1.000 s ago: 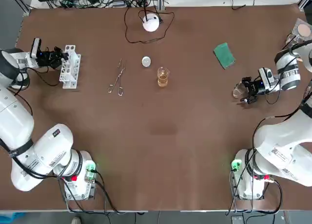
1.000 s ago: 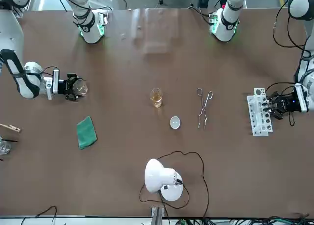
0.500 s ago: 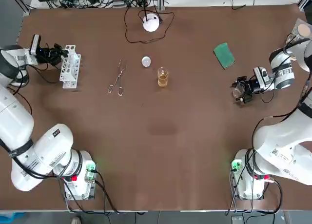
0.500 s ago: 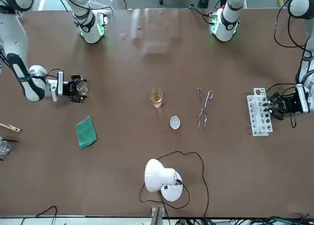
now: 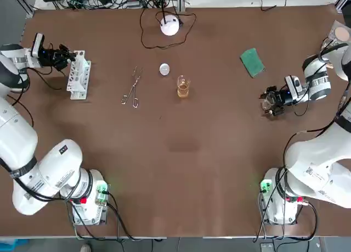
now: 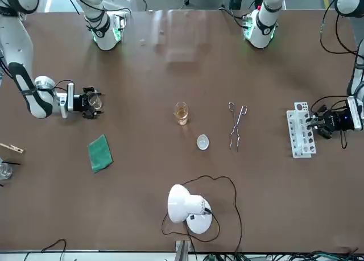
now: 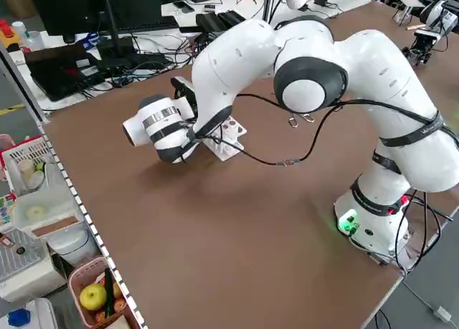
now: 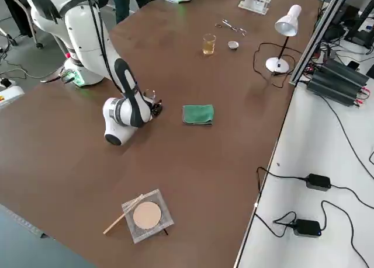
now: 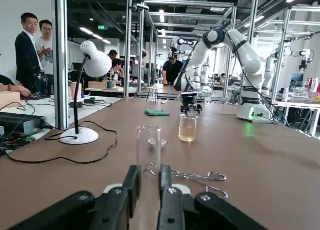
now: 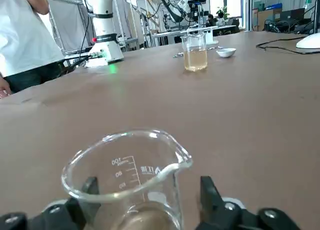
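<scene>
**Empty beaker between the open right jaws, test tube in the left**

You are closing the right gripper around an empty graduated glass beaker (image 10: 125, 175), out on the right side of the table. A green cloth (image 5: 252, 62) is lying just farther back. The jaws are still wide open around the beaker's sides and are not yet pressing on them. Whether its base is touching the tabletop I cannot tell.

On the far left, the left gripper (image 5: 67, 54) is lying level at the far end of the white test tube rack (image 5: 78, 76). Its jaws are drawn in to a narrow gap, and an upright, empty test tube (image 9: 148, 142) appears to be pinched between them.

To my eye the left grip is sitting low on smooth glass. You are doing best by moving slowly, keeping each vessel upright and closing the right jaws until they grip the beaker.

Between the arms, metal tongs (image 5: 131, 90), a small white dish (image 5: 164, 69) and a beaker of amber liquid (image 5: 183, 87) are lying well apart from both grippers. A desk lamp (image 5: 170, 26) is standing at the far edge.
</scene>
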You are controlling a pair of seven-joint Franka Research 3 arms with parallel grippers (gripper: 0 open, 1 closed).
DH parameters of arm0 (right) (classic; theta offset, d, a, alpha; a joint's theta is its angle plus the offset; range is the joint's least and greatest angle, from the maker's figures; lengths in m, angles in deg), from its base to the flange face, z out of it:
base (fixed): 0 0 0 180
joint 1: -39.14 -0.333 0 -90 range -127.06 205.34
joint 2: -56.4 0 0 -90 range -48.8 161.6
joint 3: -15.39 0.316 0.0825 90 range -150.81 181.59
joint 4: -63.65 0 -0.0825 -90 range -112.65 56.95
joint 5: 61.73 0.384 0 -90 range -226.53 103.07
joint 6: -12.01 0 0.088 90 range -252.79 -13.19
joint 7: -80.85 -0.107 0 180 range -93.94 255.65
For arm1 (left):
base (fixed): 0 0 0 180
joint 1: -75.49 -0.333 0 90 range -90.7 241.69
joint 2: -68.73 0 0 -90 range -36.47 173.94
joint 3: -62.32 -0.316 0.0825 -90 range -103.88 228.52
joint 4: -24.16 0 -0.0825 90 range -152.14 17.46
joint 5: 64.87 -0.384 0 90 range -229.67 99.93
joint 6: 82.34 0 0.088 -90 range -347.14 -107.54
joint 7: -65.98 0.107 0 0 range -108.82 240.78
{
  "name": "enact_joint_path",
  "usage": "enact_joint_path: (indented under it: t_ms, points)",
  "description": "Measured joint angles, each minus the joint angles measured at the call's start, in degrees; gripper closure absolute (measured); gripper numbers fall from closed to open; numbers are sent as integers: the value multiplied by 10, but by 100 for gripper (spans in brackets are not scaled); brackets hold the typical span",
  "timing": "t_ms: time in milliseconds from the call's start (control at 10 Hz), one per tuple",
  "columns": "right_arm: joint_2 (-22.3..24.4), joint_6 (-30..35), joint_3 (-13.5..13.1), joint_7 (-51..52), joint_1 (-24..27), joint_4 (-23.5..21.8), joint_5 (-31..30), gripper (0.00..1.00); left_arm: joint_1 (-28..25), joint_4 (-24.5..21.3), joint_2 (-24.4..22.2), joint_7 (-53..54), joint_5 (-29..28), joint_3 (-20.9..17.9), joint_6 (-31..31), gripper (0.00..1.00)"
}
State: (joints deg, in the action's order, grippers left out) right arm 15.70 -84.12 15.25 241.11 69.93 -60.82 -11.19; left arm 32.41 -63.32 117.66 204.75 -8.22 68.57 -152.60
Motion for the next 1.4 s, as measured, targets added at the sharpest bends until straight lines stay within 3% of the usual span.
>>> enact_joint_path:
  t_ms: [100, 200, 300, 600, 1000, 1400]
  points:
    - [0, 0, 0, 0, 0, 0, 0, 14, 0, 0, -1, 0, 0, 1, 1, 79]
    - [0, 0, 0, 0, 0, 0, 1, 32, 0, 0, -2, 0, 0, 2, 2, 79]
    - [0, 0, 0, 0, 0, 0, 1, 41, 0, 0, -5, -1, 0, 3, 4, 79]
    - [0, -1, 0, 0, -1, 0, 2, 60, -5, 2, -8, -3, 0, 4, 5, 79]
    - [0, 2, 1, 0, -7, 0, 12, 62, -7, 20, -9, -18, 1, 7, 33, 79]
    - [0, 16, 3, -4, -51, 0, 59, 62, -9, 24, -9, -22, 2, 11, 44, 79]
